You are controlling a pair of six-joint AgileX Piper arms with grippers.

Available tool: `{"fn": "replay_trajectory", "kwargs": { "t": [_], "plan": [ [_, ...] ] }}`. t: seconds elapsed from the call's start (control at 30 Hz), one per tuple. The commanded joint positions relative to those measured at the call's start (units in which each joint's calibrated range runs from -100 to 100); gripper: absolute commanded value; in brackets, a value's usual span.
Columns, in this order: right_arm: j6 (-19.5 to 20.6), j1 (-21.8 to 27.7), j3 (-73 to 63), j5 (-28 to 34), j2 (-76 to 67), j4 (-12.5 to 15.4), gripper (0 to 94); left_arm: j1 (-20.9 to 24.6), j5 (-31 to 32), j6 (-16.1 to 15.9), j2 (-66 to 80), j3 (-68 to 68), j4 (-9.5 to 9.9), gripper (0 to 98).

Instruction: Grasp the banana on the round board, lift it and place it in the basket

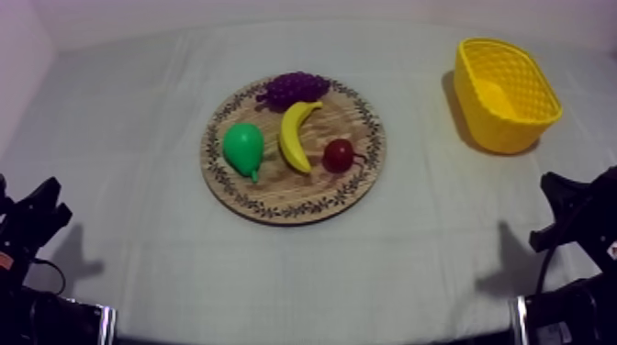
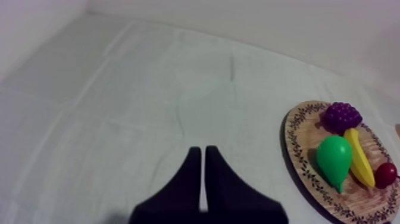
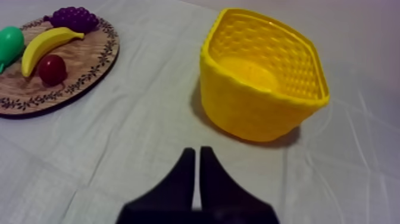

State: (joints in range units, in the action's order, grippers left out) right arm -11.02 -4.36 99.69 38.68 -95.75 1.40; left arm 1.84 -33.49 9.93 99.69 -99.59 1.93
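Observation:
The yellow banana (image 1: 296,135) lies on the round wooden board (image 1: 358,188) at the table's middle, between a green pear (image 1: 243,149) and a small red fruit (image 1: 338,155), with purple grapes (image 1: 294,88) behind. The yellow basket (image 1: 504,93) stands empty at the back right. My left gripper (image 1: 37,213) rests low at the left edge, my right gripper (image 1: 562,209) low at the right edge, both far from the board. In the left wrist view the left gripper (image 2: 202,154) is shut on nothing, the banana (image 2: 359,157) off to its side. The right gripper (image 3: 197,154) is shut before the basket (image 3: 262,77).
Grey-white cloth covers the table, with open room in front of the board and between the board and basket. A pale wall rises behind the table's far edge.

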Motion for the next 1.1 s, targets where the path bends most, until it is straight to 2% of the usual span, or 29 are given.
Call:
{"fn": "replay_trajectory", "kwargs": {
  "t": [0.0,0.5,0.7,1.07],
  "plan": [
    [0.0,0.0,0.0,-0.1,0.0,0.0,0.7,0.0,-0.1,0.0,0.1,0.0,0.00,0.0],
    [0.1,0.0,0.0,-0.1,0.0,0.0,0.6,0.0,-0.1,0.0,0.1,0.0,0.00,0.0],
    [1.9,0.0,0.0,-0.1,0.0,0.0,0.6,0.0,-0.1,0.0,0.1,0.0,0.00,0.0],
    [1.4,0.0,0.0,-0.1,0.0,0.0,0.6,0.0,-0.1,0.0,0.1,0.0,0.00,0.0]
  ]
}}
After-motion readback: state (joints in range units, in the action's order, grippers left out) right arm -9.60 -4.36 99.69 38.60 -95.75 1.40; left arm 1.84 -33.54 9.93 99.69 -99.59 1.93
